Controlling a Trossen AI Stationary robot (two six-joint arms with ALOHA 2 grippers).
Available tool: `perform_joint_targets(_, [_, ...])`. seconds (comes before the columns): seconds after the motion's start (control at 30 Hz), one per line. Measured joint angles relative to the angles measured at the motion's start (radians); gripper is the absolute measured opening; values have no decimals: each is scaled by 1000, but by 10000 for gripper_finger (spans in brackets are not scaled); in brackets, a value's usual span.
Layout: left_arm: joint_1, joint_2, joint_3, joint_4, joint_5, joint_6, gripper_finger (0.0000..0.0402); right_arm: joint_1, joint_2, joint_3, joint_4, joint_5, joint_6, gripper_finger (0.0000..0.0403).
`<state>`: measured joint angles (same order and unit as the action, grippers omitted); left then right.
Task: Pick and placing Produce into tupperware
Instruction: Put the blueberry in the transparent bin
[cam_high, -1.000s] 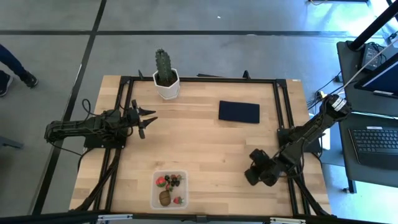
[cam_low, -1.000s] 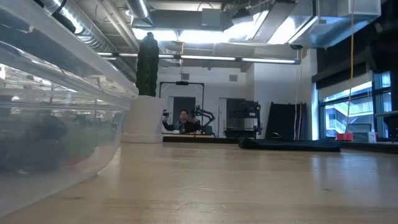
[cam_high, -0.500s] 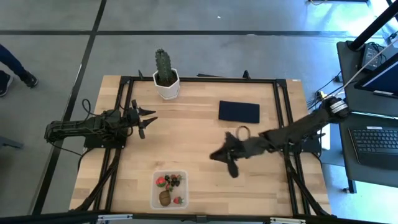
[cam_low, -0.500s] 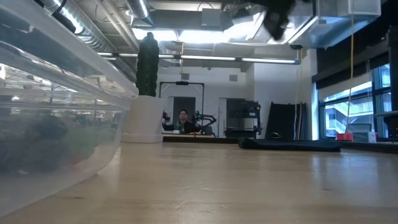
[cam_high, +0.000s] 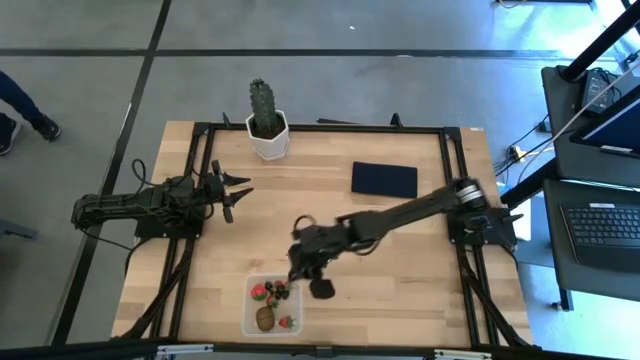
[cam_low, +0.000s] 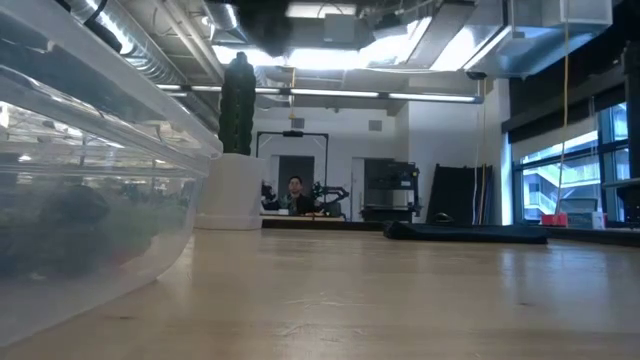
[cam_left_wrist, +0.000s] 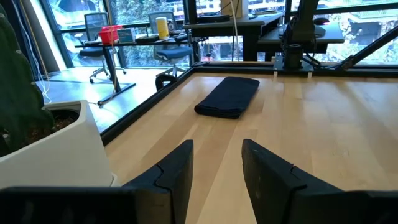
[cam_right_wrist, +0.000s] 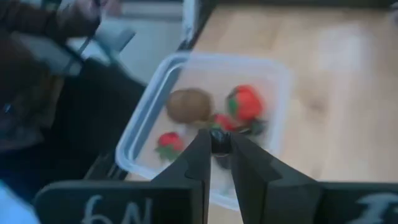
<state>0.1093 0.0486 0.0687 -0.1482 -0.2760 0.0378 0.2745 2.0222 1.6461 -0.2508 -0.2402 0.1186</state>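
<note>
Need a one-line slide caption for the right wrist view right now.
Right gripper pinches a dark berry above the clear tupperware holding a kiwi and strawberries.

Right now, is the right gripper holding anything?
Yes: the right gripper is shut on a dark berry, pinched between its fingers above the tupperware.

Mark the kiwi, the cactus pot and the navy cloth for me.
kiwi (cam_right_wrist: 189, 104): right wrist view, middle of its brown skin.
cactus pot (cam_high: 268, 142): high view, white front wall.
navy cloth (cam_high: 384, 180): high view, centre of the flat rectangle.
</note>
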Motion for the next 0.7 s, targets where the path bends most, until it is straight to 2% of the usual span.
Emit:
perform_joint_targets(0.2, [0,0,0,0,0,0,130,40,195,226,-142,-27,-72,52])
perform_joint_targets(0.33, [0,0,0,0,0,0,130,56,298,310,-147,-27,-75,52])
perform_joint_targets(0.5, [0,0,0,0,0,-2,130,60,366,334,-144,-24,-70,52])
perform_joint_targets(0.7, [0,0,0,0,0,-2,130,56,368,324,-140,-17,-19,72])
